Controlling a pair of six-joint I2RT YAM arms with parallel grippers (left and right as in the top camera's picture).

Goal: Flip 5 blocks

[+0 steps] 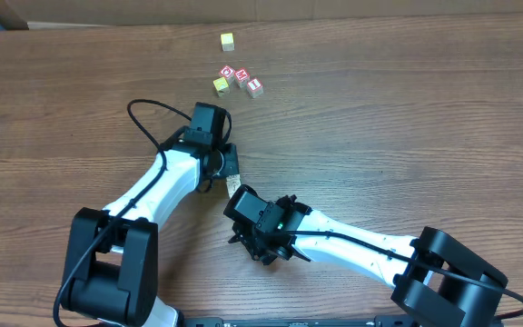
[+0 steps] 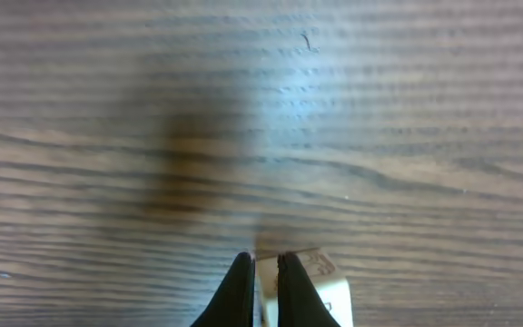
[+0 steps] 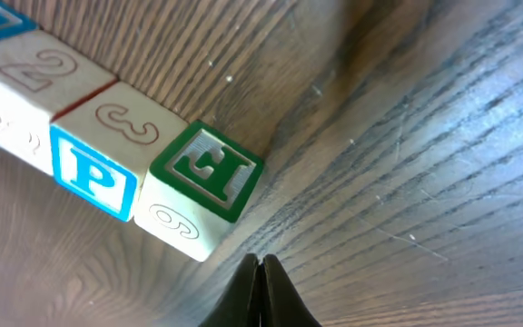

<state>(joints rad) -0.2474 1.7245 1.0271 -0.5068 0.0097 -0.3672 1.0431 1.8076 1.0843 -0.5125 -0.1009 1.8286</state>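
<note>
Left pincer point(image 2: 263, 272): fingers together, tips just beside a pale cream wooden cube point(image 2: 323, 277).
Right pincer point(image 3: 261, 272): closed, empty, near the green-faced cube point(image 3: 209, 171).
Blocks point(image 3: 34, 77): cream cubes in a row on the brown wooden table point(image 3: 425, 182); blue "P" cube point(image 3: 93, 177) touching the green one.

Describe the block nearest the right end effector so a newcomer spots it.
On the wooden table, a row of blocks crosses the right wrist view. Take the end block nearest the shut right end effector. Only it has a green face; its neighbour shows a blue P.
</note>
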